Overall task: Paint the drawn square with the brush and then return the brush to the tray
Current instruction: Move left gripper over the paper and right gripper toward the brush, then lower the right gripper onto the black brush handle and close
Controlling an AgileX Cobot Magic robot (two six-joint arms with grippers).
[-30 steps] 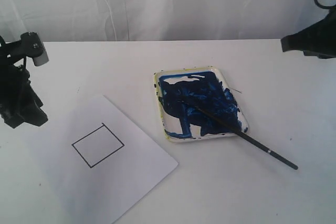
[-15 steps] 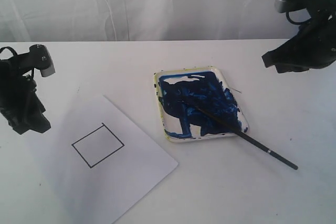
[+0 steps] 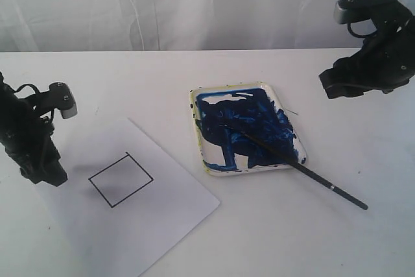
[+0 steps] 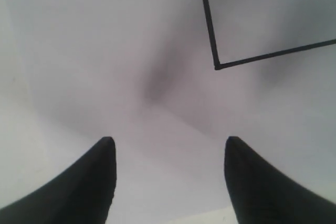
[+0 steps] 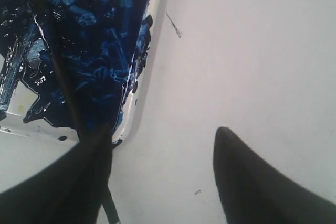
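Exterior view: the drawn square (image 3: 120,180) sits tilted on the white paper (image 3: 165,215) at front left; its interior is plain white, with no paint on it. The brush (image 3: 305,171) lies flat on a diagonal, its bristle end in the blue paint on the tray (image 3: 228,87). The handle sticks out past the tray's front right corner onto the table (image 3: 130,76), silver band on the outside part. Nothing is gripping it. The tray is mid-table, right of the paper and apart from it, smeared dark blue. The left gripper (image 3: 50,174) points down over the left part of the paper, just beside the square's left corner, with the arm folded above it. In the left wrist view its fingers (image 4: 102,182) are spread with nothing between them. Plain paper lies below, and one corner of the square sits ahead of the tips. Can't tell whether the tips touch the sheet. The right gripper (image 3: 337,85) is at back right, right of the tray and well apart from the brush's handle end, arm hunched above it. In the right wrist view its jaws are wide and empty. One finger overlaps the tray's edge and the brush handle; the other is over bare table.
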